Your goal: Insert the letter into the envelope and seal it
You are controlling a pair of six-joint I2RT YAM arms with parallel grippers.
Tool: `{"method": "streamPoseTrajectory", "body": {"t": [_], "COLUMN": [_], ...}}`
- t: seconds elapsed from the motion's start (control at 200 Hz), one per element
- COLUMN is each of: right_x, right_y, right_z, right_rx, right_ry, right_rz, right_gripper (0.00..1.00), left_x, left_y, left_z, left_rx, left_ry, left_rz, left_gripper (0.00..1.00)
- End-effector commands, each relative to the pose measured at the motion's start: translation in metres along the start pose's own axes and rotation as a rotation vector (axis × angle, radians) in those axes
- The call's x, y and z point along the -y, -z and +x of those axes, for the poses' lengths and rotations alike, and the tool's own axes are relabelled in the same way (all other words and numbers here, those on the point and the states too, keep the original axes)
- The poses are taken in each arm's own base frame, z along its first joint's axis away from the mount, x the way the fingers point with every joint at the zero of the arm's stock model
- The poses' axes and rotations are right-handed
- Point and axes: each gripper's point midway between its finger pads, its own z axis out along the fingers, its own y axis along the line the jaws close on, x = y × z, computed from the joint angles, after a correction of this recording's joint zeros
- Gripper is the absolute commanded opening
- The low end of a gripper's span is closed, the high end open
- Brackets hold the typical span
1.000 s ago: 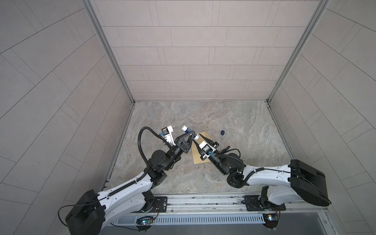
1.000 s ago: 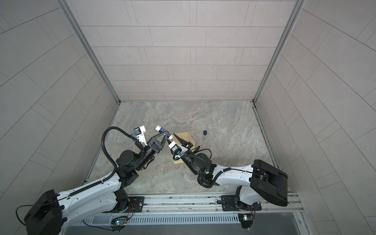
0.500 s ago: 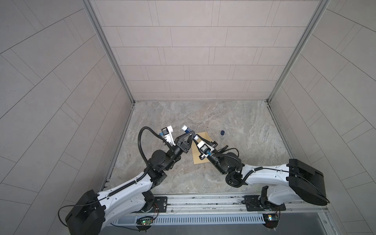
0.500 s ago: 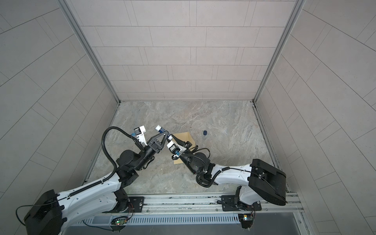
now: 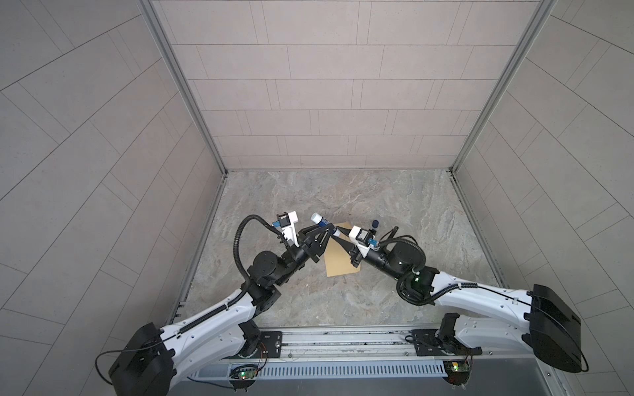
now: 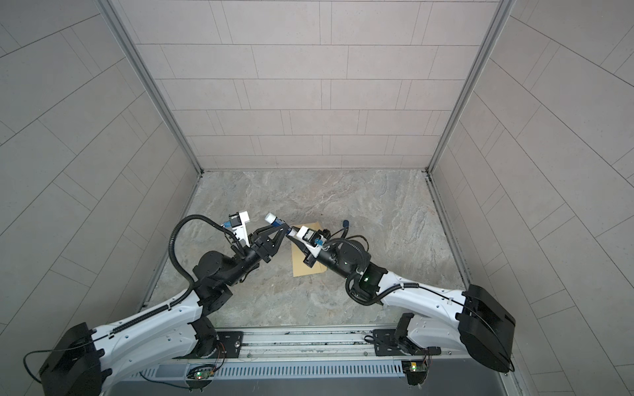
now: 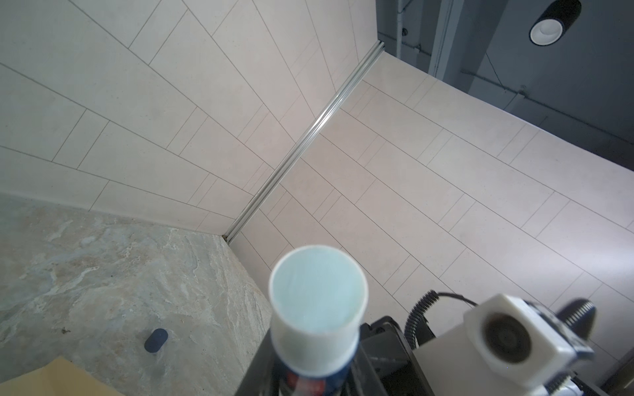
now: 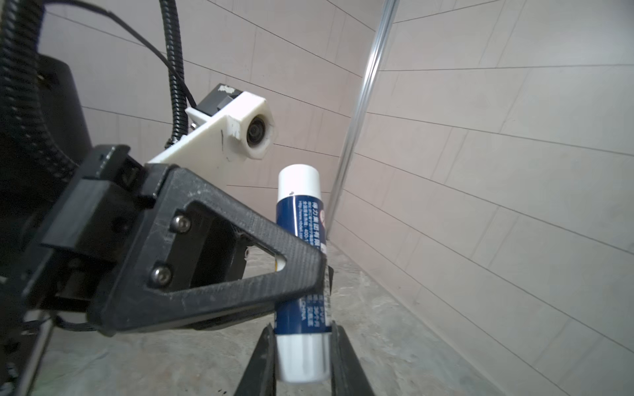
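Note:
The plain mustard-tan envelope (image 5: 341,260) (image 6: 303,262) lies flat on the stone floor between the two arms; one corner of it (image 7: 51,377) shows in the left wrist view. The letter is out of view. Above the envelope's far edge, both grippers hold one uncapped glue stick (image 5: 322,223) (image 6: 277,222) (image 8: 300,240). My left gripper (image 5: 328,230) (image 6: 284,230) (image 7: 315,382) is shut on its blue body. My right gripper (image 5: 338,234) (image 6: 291,233) (image 8: 302,353) is shut on its white bottom end. The stick's open end (image 7: 317,288) faces the left wrist camera.
A small dark blue cap (image 5: 375,223) (image 6: 345,224) (image 7: 156,340) lies on the floor just beyond the envelope, to the right of the grippers. Tiled walls enclose the floor on three sides, with metal corner rails (image 7: 302,151). A metal base rail runs along the front.
My right gripper has swung round to the right and slightly toward the back, and its jaws have narrowed onto the white bottom end of the glue stick. The left gripper has shifted slightly right with the glue stick; the envelope has not moved.

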Motion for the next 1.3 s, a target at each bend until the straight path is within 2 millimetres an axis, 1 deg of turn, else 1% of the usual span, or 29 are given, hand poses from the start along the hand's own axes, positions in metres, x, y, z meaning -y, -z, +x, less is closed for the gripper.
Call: {"method": "streamPoseTrajectory", "body": {"t": [0.0, 0.115, 0.22, 0.41, 0.47, 0.545, 0.57, 0.595, 0.62, 0.696, 0.766, 0.811, 0.831, 0.846, 0.896, 0.956, 1.031, 1.171, 1.291], "right_x": [0.0, 0.005, 0.005, 0.0, 0.001, 0.006, 0.008, 0.012, 0.015, 0.024, 0.028, 0.028, 0.028, 0.025, 0.021, 0.016, 0.011, 0.005, 0.003], "right_y": [0.012, 0.02, 0.021, 0.017, 0.015, 0.014, 0.014, 0.014, 0.014, 0.015, 0.017, 0.019, 0.02, 0.023, 0.027, 0.031, 0.031, 0.025, 0.019], "right_z": [-0.028, -0.04, -0.048, -0.047, -0.044, -0.038, -0.037, -0.035, -0.033, -0.024, -0.011, -0.005, -0.007, 0.004, 0.006, 0.007, 0.009, 0.006, 0.003], "right_rx": [0.023, 0.042, 0.051, 0.039, 0.039, 0.044, 0.05, 0.054, 0.058, 0.058, 0.02, -0.005, -0.003, -0.024, -0.018, 0.002, 0.007, 0.028, 0.056], "right_ry": [-0.247, -0.361, -0.432, -0.511, -0.518, -0.507, -0.497, -0.487, -0.472, -0.4, -0.262, -0.148, -0.094, -0.049, 0.071, 0.178, 0.253, 0.318, 0.35], "right_rz": [-0.194, -0.302, -0.378, -0.452, -0.444, -0.408, -0.388, -0.359, -0.329, -0.219, -0.1, -0.026, 0.004, 0.03, 0.086, 0.129, 0.166, 0.209, 0.247], "right_gripper": [0.0, 0.0, 0.0, 0.0, 0.0, 0.0, 0.03, 0.11, 0.19, 0.35, 0.49, 0.55, 0.58, 0.61, 0.65, 0.69, 0.72, 0.71, 0.66], "left_x": [0.036, 0.047, 0.052, 0.05, 0.048, 0.04, 0.038, 0.034, 0.031, 0.02, 0.013, 0.01, 0.009, 0.009, 0.011, 0.011, 0.014, 0.014, 0.014], "left_y": [0.003, 0.004, 0.004, 0.002, 0.001, -0.001, -0.001, -0.002, -0.003, -0.004, -0.005, -0.005, -0.005, -0.005, -0.006, -0.007, -0.007, -0.008, -0.009], "left_z": [0.013, 0.017, 0.019, 0.018, 0.017, 0.015, 0.013, 0.013, 0.011, 0.006, 0.001, -0.003, -0.004, -0.005, -0.007, -0.009, -0.011, -0.01, -0.008], "left_rx": [-0.098, -0.129, -0.145, -0.141, -0.135, -0.118, -0.108, -0.102, -0.092, -0.067, -0.035, -0.016, -0.01, -0.008, -0.004, 0.001, 0.003, -0.003, -0.012], "left_ry": [-0.103, -0.133, -0.139, -0.137, -0.135, -0.119, -0.113, -0.104, -0.094, -0.06, -0.023, -0.003, -0.003, 0.01, 0.029, 0.04, 0.05, 0.064, 0.073], "left_rz": [0.178, 0.237, 0.263, 0.253, 0.244, 0.199, 0.182, 0.162, 0.142, 0.083, 0.037, 0.019, 0.014, 0.012, 0.014, 0.013, 0.019, 0.022, 0.023], "left_gripper": [0.0, 0.0, 0.0, 0.0, 0.0, 0.0, 0.0, 0.0, 0.0, 0.0, 0.0, 0.0, 0.0, 0.0, 0.0, 0.0, 0.0, 0.0, 0.0]}}
